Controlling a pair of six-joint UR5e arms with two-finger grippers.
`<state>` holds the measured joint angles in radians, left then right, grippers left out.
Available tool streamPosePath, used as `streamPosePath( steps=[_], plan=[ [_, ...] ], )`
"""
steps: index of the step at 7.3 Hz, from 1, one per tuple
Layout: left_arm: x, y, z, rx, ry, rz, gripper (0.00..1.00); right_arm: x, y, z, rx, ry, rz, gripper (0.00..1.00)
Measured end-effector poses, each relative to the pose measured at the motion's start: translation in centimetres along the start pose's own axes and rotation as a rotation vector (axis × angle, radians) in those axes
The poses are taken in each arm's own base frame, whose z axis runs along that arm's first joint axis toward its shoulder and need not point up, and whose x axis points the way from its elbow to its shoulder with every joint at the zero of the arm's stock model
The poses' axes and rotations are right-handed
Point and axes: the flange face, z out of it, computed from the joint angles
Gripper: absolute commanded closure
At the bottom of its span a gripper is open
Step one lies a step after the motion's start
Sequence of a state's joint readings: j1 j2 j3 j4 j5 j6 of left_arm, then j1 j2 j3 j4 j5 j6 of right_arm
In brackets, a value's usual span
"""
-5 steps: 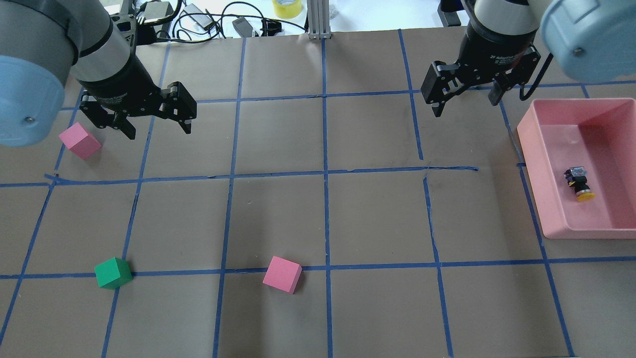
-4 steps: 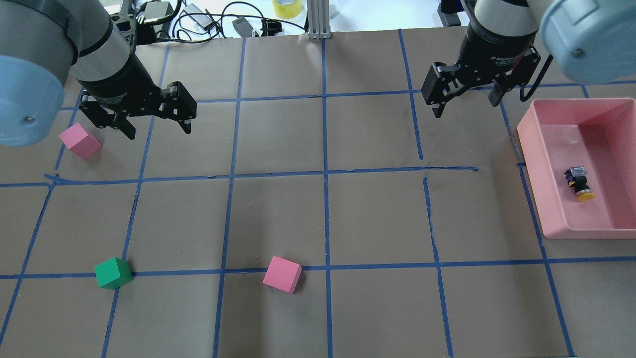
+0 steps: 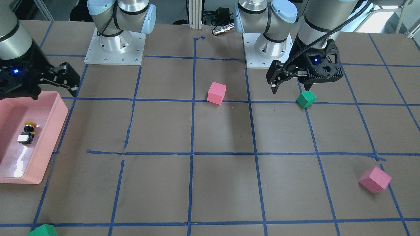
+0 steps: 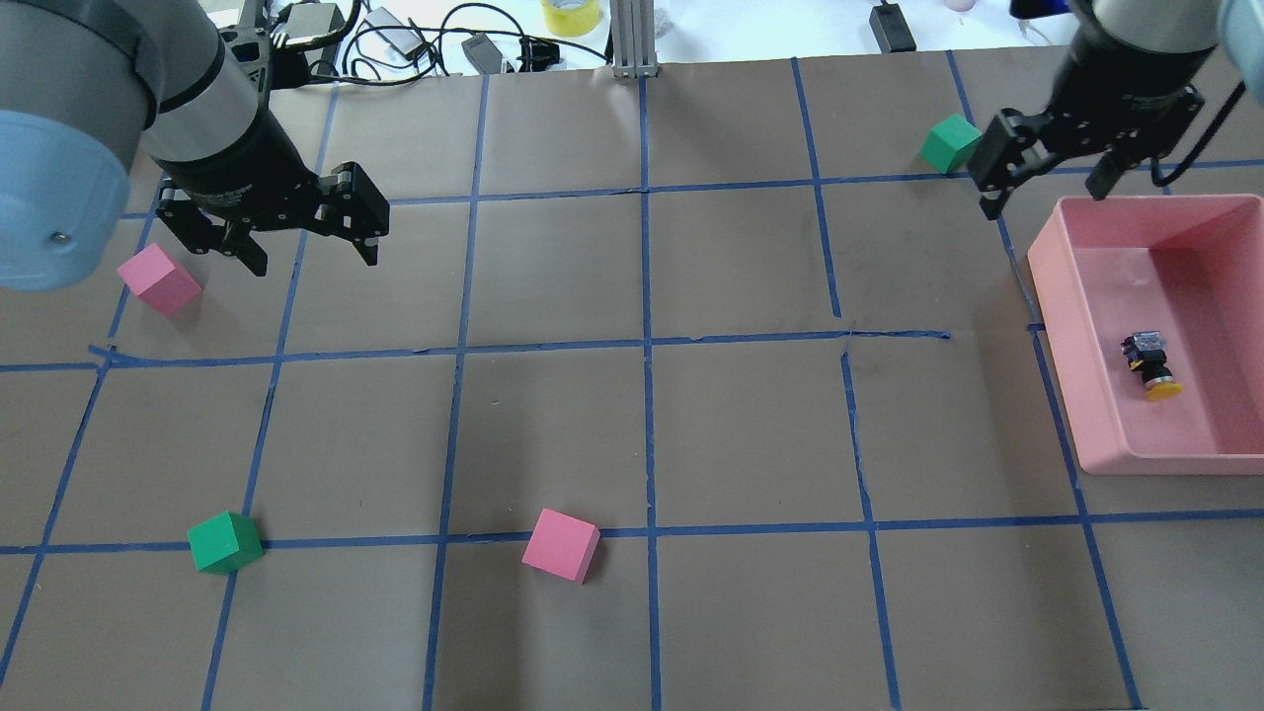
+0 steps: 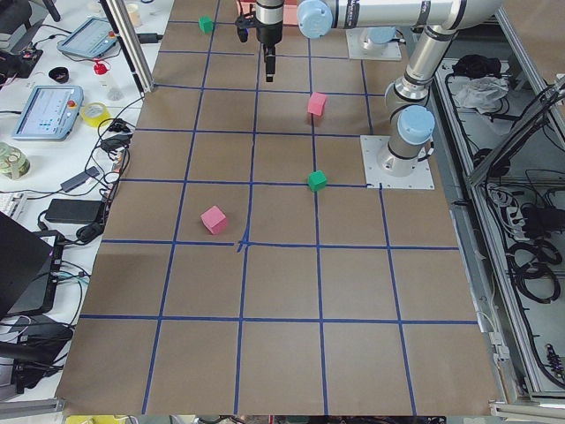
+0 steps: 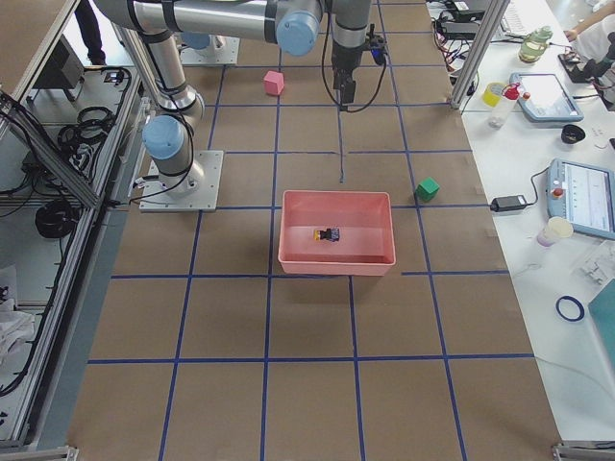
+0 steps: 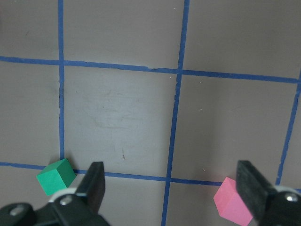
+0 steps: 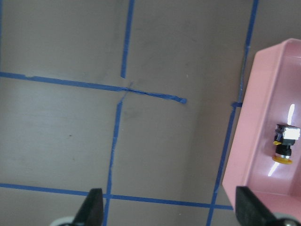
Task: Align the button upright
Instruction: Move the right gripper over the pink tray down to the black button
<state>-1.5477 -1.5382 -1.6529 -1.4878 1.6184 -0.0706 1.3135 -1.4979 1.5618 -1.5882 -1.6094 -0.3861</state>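
Seemingly readying a grab, the right gripper (image 4: 1045, 197) hovers, jaws apart, by the rim of the pink tray (image 4: 1165, 462) holding the button (image 4: 1151, 365) on its side; the left gripper (image 4: 316, 262), likewise spread, hangs well away.

Button (image 4: 1150, 365) yellow cap, black body; tray (image 4: 1165, 462) pink; table (image 4: 741, 425) brown, blue grid.

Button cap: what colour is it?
Yellow. The button shows best in the right wrist-mounted view.

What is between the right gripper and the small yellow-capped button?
In the overhead view, only the rim and bare floor of the pink plastic tray.
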Motion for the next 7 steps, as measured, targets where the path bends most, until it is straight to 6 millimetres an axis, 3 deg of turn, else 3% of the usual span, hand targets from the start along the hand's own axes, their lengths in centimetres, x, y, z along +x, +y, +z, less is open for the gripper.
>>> streamPosePath(
  steps=[1, 2, 3, 5, 7],
  plan=[
    [0.0, 0.0, 0.0, 0.001, 0.000, 0.000, 0.00, 6.9, 0.1, 3.1, -0.004, -0.013, 0.020, 0.00],
    [0.0, 0.0, 0.0, 0.002, -0.001, 0.000, 0.00, 12.0, 0.9, 6.3, -0.007, -0.024, 0.024, 0.00],
    [0.0, 0.0, 0.0, 0.004, 0.000, 0.000, 0.00, 15.3, 1.5, 9.8, -0.009, -0.031, 0.031, 0.00],
    [0.0, -0.1, 0.1, 0.004, 0.002, -0.001, 0.00, 19.7, 3.4, 15.8, 0.018, -0.018, 0.080, 0.00],
    [0.0, -0.2, 0.3, 0.001, 0.003, -0.002, 0.00, 21.1, 4.5, 20.4, 0.062, -0.005, 0.050, 0.00]
  ],
)
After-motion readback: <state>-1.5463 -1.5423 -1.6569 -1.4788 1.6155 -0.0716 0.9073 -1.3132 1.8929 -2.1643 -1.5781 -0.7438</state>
